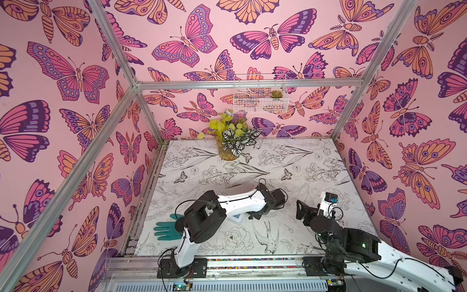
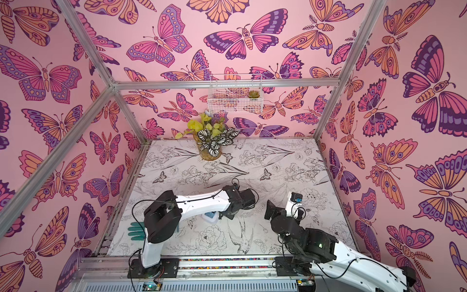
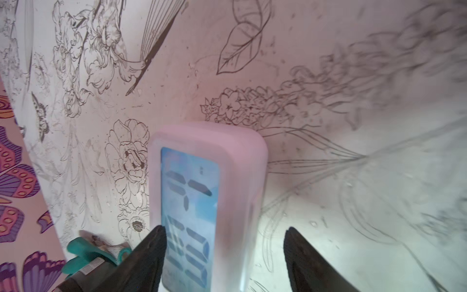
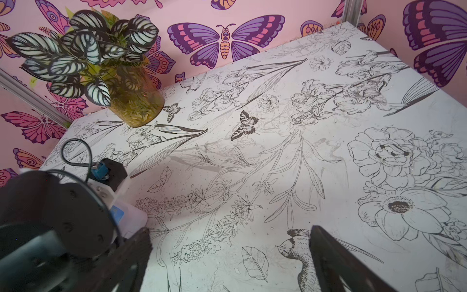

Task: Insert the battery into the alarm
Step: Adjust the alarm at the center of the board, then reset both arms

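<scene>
Lowest in the left wrist view, your left gripper (image 3: 223, 230) stood released astride the alarm (image 3: 207, 177). One finger (image 3: 151, 252) overlapped the edge of the lit blue screen, and the other sat apart from the white casing (a bare strip of table (image 3: 328, 126) showed between them). In both top views the alarm rested on the table just below centre, mostly hidden under the arm, with only a white corner and a patch of blue showing. Your right gripper (image 4: 230, 230) was spread wide around nothing, over the printed bird. A teal glove (image 1: 164, 228) lay at the table's lower left edge. Farther up the frame, a plant in an amber vase (image 1: 228, 151) stood against the back wall, and a white wire basket (image 1: 260, 93) hung above it.
</scene>
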Robot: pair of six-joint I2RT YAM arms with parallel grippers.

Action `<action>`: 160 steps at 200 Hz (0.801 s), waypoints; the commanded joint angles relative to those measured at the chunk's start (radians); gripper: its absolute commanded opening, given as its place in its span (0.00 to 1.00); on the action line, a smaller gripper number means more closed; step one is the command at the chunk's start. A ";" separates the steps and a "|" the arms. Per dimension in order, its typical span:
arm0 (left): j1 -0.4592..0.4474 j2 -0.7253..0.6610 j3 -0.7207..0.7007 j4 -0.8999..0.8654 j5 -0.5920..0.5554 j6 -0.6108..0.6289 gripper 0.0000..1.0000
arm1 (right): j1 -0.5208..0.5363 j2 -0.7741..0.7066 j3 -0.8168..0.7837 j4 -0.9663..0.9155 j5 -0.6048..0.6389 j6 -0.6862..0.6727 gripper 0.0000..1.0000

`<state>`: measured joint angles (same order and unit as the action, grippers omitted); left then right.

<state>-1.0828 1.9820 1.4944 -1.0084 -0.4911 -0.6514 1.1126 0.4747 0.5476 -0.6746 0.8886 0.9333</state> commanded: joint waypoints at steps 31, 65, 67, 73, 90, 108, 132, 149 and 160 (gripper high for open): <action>0.055 -0.422 -0.240 0.400 0.080 0.157 0.81 | -0.005 0.034 0.077 0.090 0.164 -0.232 1.00; 0.280 -0.766 -0.538 0.632 0.047 0.222 1.00 | -0.006 0.076 0.030 0.382 0.343 -0.601 0.99; 0.291 -0.780 -0.550 0.637 0.025 0.225 1.00 | -0.006 0.080 0.030 0.396 0.358 -0.612 0.99; 0.323 -0.827 -0.589 0.653 -0.048 0.239 1.00 | -0.008 0.094 0.030 0.435 0.409 -0.644 0.99; 0.395 -0.924 -0.686 0.741 -0.200 0.325 1.00 | -0.084 0.142 0.007 0.621 0.394 -0.837 0.99; 0.453 -0.990 -0.787 0.874 -0.304 0.416 1.00 | -0.319 0.205 -0.013 0.668 0.129 -0.834 1.00; 0.531 -1.044 -0.949 1.121 -0.418 0.539 1.00 | -0.674 0.312 -0.014 0.647 -0.207 -0.718 0.97; 0.614 -1.068 -1.051 1.259 -0.346 0.569 1.00 | -0.808 0.377 -0.033 0.680 -0.261 -0.711 0.98; 0.666 -1.065 -1.113 1.347 -0.300 0.579 1.00 | -0.844 0.410 -0.073 0.756 -0.244 -0.741 1.00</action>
<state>-0.5026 0.9302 0.4889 0.0525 -0.7963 -0.1734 0.3561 0.8318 0.5282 -0.0395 0.7933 0.2214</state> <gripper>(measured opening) 0.999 0.983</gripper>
